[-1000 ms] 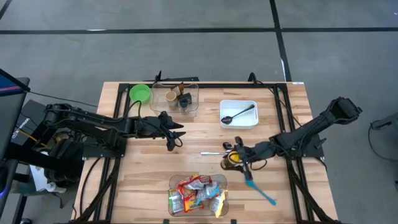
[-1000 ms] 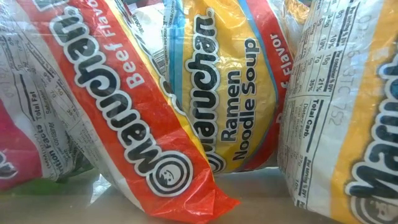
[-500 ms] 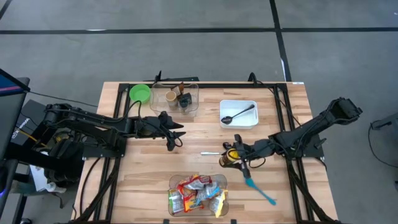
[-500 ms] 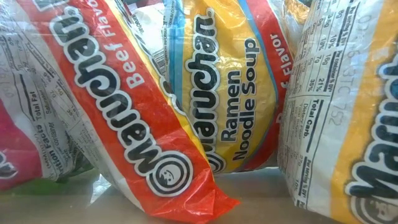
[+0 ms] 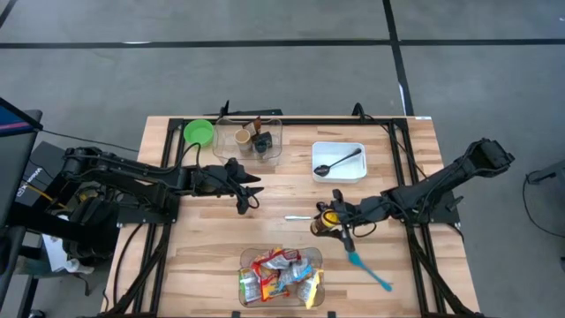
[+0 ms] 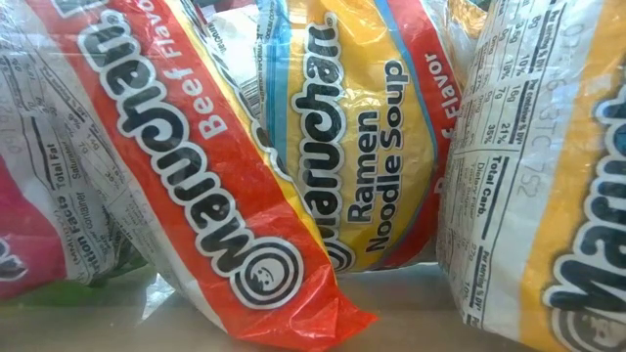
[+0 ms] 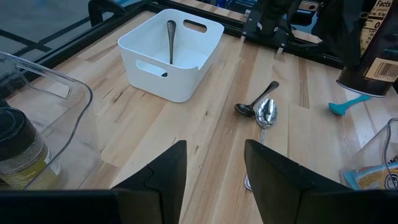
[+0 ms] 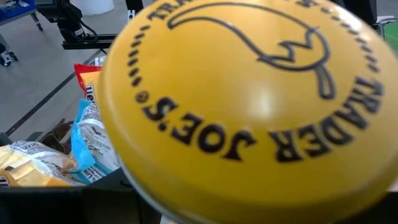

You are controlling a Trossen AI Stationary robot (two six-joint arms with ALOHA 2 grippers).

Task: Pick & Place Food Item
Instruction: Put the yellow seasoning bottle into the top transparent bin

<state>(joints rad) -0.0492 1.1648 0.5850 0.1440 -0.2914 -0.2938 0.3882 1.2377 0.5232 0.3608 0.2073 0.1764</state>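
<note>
Now, with the right tool (image 5: 336, 223) clenched around the dark, yellow-lidded Trader Joe's jar (image 5: 328, 224) at mid-worktop (image 5: 212, 238), beside the 2 metal spoons (image 7: 260, 112), it should keep the jar upright and carry it steadily, while the left tool (image 7: 214, 171) hovers released.

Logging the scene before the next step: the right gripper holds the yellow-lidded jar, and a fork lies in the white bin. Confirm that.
One detail is wrong. The white bin holds a dark spoon, not a fork; the left wrist view and high view show it. The right gripper does hold the yellow-lidded jar.
</note>
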